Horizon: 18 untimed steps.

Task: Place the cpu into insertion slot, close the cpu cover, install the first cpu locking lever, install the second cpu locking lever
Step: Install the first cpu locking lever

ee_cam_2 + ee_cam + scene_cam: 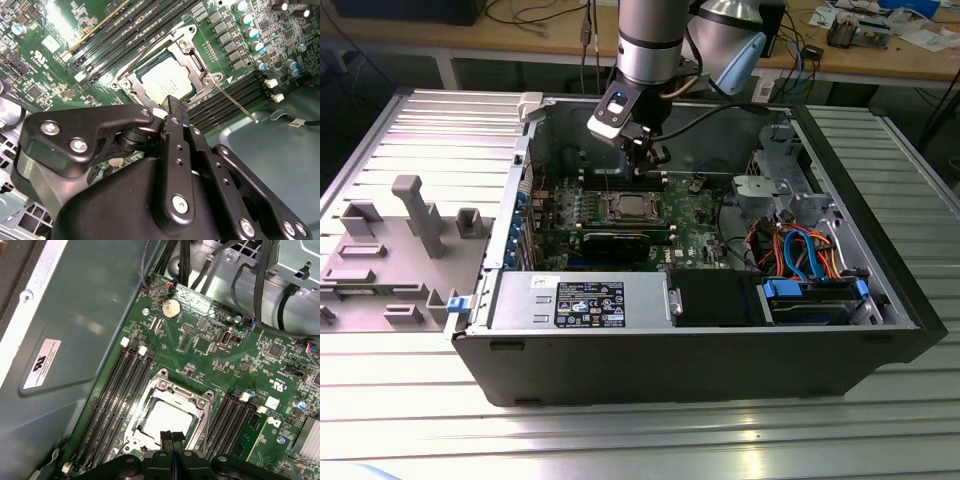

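Gripper (172, 436) closed, fingertips pressed together, nothing held. It hangs just above one edge of the cpu (165, 419). Cpu sits directly beneath the gripper, with the cpu cover (172, 387) lying flat around it on the motherboard (200, 357). A thin lever rod (240, 106) juts out from the cover's corner, beside the gripper.

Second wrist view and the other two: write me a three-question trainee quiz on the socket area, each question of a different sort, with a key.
1. True or false: the cpu shows through the window of the cpu cover, which lies flat around it.
2. The tool is: A spread wide open; B shut, fingertips together; C clamped on a cable.
3. Fill in: in the exterior view, the tool hangs inside the open computer case, above the ____ circuit board.

Key: 1 true; 2 B; 3 green.
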{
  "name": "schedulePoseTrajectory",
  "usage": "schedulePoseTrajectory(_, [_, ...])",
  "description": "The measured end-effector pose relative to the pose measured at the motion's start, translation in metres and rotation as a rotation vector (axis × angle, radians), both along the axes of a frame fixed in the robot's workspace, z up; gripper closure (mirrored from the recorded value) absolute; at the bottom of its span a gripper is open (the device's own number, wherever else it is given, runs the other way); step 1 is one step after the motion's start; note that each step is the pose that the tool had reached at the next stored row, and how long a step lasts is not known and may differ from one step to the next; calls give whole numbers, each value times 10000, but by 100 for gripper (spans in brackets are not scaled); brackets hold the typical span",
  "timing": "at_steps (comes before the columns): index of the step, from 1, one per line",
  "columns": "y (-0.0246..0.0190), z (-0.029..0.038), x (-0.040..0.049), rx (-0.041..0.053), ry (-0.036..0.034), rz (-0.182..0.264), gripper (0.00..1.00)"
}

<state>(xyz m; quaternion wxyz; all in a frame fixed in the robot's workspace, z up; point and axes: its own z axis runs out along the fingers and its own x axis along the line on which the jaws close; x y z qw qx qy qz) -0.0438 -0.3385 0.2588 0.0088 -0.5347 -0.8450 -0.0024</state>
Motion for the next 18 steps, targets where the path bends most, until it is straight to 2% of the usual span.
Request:
schedulePoseTrajectory(8, [0, 0, 0, 0, 0, 51, 89])
schedulePoseTrajectory(11, [0, 0, 0, 0, 0, 364, 89])
schedulePoseTrajectory(18, [0, 0, 0, 0, 0, 648, 89])
